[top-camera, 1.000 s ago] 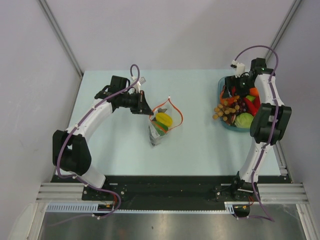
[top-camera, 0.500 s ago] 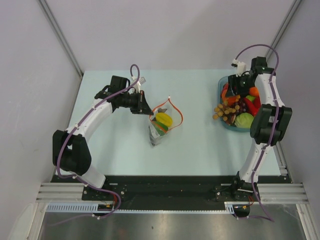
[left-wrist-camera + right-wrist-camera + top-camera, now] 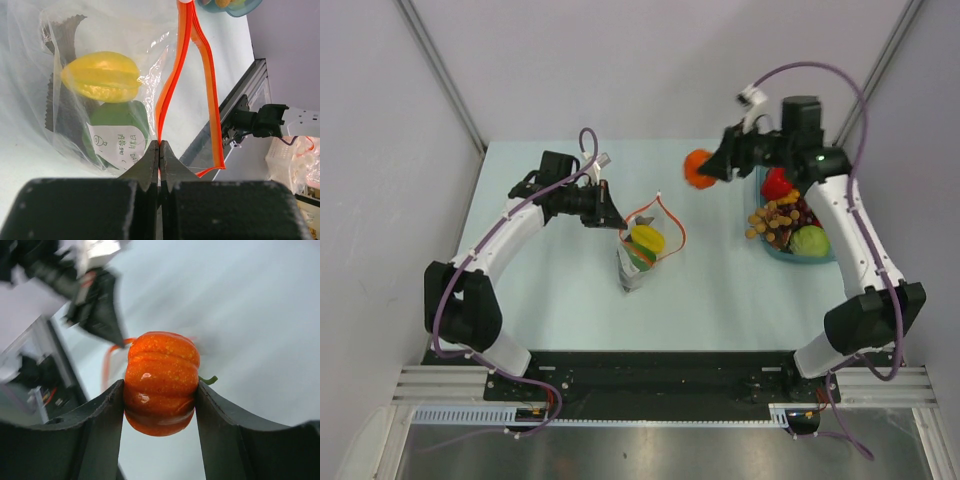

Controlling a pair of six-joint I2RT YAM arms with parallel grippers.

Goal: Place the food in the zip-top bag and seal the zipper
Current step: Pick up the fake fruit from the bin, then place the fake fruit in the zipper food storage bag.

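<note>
**Zip-top bag** (image 3: 642, 258): centre-left of the top view, lying on the pale table (image 3: 720, 300). Its mouth is edged by the orange-red zipper (image 3: 167, 95) and gapes as a loop toward the upper right. Inside show a yellow star fruit (image 3: 102, 76) and, below it, a green piece (image 3: 120, 117) partly behind a printed label (image 3: 117, 142).

**Left gripper** (image 3: 159, 149): I hold it closed tight on the zipper at the left end of the mouth, with only the strip between the jaws.

**Right gripper** (image 3: 160, 407): upper centre-right of the top view. My fingers stand partly apart and clamp an orange toy pumpkin (image 3: 161, 382) from both sides, off the table. It is well apart from the bag, up and to its right. In the right wrist view, the left gripper and the zipper loop lie blurred behind the pumpkin.

**Blue tray** (image 3: 761, 190): right of the top view, just beside the pumpkin. It carries other food: tan and purple grapes (image 3: 772, 215), a green ball (image 3: 809, 241) and a red piece (image 3: 778, 183).
</note>
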